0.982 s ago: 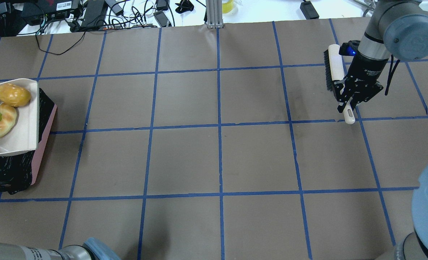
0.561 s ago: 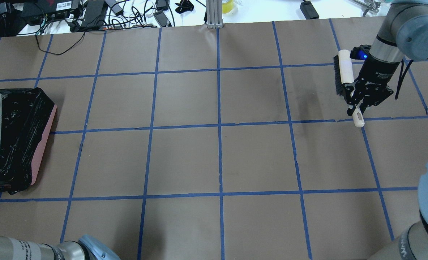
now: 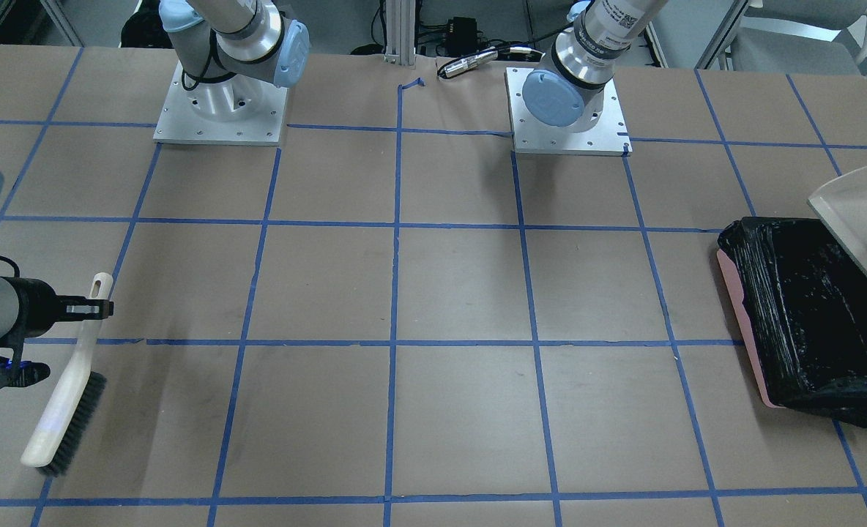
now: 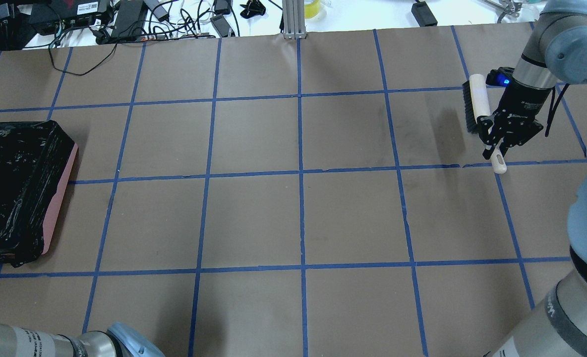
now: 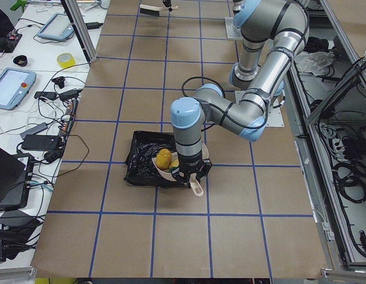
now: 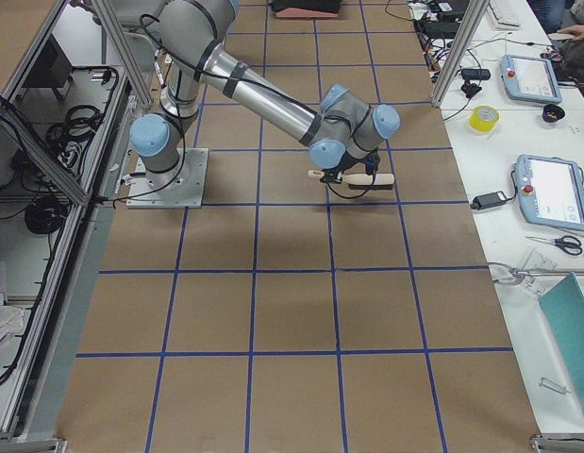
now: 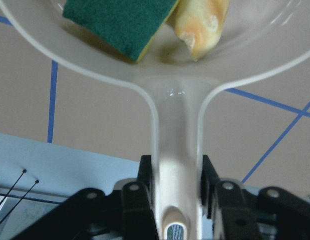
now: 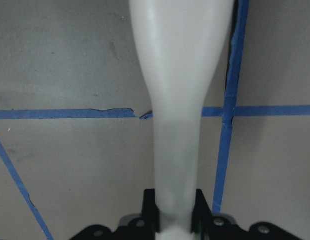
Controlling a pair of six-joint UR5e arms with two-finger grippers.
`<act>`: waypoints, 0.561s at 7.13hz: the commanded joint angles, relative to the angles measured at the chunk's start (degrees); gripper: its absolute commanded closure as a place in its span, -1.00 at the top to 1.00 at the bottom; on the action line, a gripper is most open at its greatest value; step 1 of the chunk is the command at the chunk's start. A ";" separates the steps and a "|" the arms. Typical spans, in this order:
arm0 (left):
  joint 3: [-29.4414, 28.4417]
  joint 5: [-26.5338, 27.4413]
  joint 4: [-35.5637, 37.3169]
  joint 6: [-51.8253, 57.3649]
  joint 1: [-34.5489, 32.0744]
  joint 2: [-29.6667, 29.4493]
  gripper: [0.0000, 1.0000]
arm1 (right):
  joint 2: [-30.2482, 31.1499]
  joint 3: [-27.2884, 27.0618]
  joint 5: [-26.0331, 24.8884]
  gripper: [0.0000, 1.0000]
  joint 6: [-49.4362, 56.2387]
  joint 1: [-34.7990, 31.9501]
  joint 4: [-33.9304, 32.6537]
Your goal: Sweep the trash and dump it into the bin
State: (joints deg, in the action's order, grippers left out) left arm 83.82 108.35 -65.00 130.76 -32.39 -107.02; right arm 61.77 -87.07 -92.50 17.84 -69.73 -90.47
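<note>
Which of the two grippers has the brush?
The right gripper, shut on the white handle of the brush at the overhead view's upper right. The left gripper instead clamps the handle of the dustpan.

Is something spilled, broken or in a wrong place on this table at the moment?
Nothing stands out. The sponge, the bread piece and the potato all lie in the dustpan, which the left gripper holds by its handle over the bin. None lies on the table. The right gripper holds the brush.
</note>
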 commanded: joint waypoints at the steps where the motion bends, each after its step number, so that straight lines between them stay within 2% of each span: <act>1: 1.78 3.52 7.21 3.07 -0.30 -0.38 -1.00 | -1.30 1.11 -0.67 -1.00 1.76 0.03 -0.32; 2: 2.57 5.80 9.86 4.66 -0.91 -0.64 -1.00 | -1.91 1.11 -1.19 -1.00 1.67 0.03 -0.76; 4: 5.64 13.78 13.73 4.59 -5.29 -0.82 -1.00 | -2.27 1.11 -1.55 -1.00 1.32 0.03 -1.20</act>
State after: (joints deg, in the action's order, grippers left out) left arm 87.69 117.30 -53.89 135.11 -35.11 -107.74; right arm 59.75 -85.99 -93.85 19.37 -69.70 -91.38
